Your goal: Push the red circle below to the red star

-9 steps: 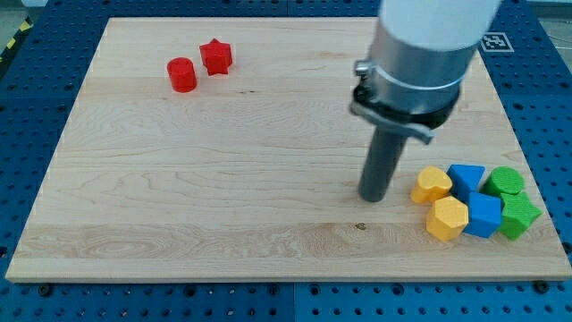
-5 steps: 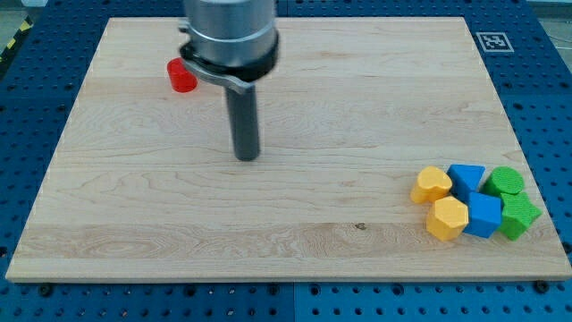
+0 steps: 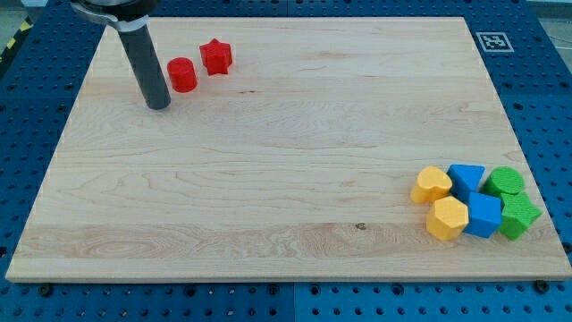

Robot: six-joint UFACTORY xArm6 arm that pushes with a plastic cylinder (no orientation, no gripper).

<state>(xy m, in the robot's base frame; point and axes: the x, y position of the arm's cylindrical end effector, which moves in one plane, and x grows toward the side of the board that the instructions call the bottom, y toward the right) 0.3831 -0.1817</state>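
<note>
The red circle (image 3: 182, 74) stands on the wooden board (image 3: 286, 161) near the view's top left. The red star (image 3: 215, 56) lies just to its upper right, a small gap between them. My tip (image 3: 158, 105) rests on the board just left of and below the red circle, close to it but apart. The dark rod rises from the tip toward the view's top left corner.
A cluster of blocks sits at the view's lower right: a yellow heart (image 3: 432, 184), a yellow hexagon (image 3: 447, 218), a blue triangle (image 3: 466, 177), a blue cube (image 3: 484, 215), a green round block (image 3: 505, 181) and a green star (image 3: 519, 216).
My tip has swept from the board's right middle across to the upper left, ending beside the red circle. No block has moved.
</note>
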